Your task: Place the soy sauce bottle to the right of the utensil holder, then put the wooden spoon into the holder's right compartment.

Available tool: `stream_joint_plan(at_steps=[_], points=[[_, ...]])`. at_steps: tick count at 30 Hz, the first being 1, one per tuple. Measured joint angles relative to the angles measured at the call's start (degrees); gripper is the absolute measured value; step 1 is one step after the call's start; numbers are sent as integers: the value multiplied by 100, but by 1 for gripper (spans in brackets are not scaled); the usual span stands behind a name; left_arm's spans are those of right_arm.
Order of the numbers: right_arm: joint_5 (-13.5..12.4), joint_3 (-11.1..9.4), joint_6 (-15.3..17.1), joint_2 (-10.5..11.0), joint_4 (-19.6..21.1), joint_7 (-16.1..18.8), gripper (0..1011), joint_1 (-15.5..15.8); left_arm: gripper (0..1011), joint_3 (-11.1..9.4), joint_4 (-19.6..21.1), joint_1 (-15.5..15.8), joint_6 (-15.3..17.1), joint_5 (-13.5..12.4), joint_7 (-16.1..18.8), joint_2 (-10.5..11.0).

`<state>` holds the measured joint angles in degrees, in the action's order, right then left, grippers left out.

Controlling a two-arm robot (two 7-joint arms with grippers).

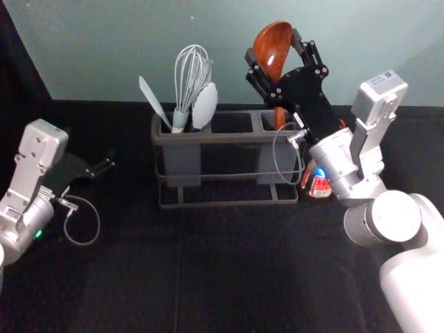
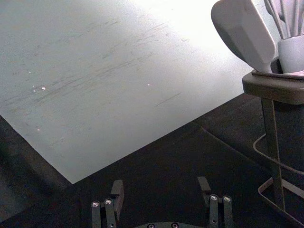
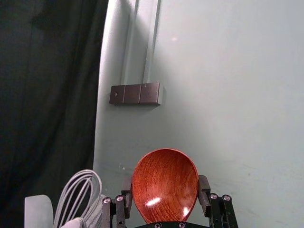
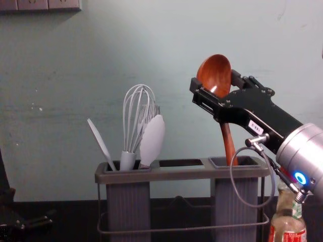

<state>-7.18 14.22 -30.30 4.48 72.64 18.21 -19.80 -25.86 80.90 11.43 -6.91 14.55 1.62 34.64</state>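
- The right gripper (image 1: 273, 45), above the right end of the holder (image 1: 225, 138), grasps the wooden spoon (image 1: 271, 47) by its bowl, one finger on either side
- The spoon's handle slants down below the gripper into the right compartment (image 4: 235, 201)
- Soy sauce bottle (image 4: 288, 224) just right of the holder, below the right wrist
- Left gripper (image 1: 108, 164) at the left, empty, fingers apart

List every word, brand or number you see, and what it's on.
No text can be quoted.
Red label on the soy sauce bottle: lettering too small to read.
White sticker on the right gripper: too small to read.
Sticker on the right arm: same.
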Motion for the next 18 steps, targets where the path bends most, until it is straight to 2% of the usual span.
stream_joint_plan(at_steps=[18], points=[[18, -41, -111, -23, -150, 32, 836, 134, 1011, 0, 0, 0, 0, 0, 0, 0]])
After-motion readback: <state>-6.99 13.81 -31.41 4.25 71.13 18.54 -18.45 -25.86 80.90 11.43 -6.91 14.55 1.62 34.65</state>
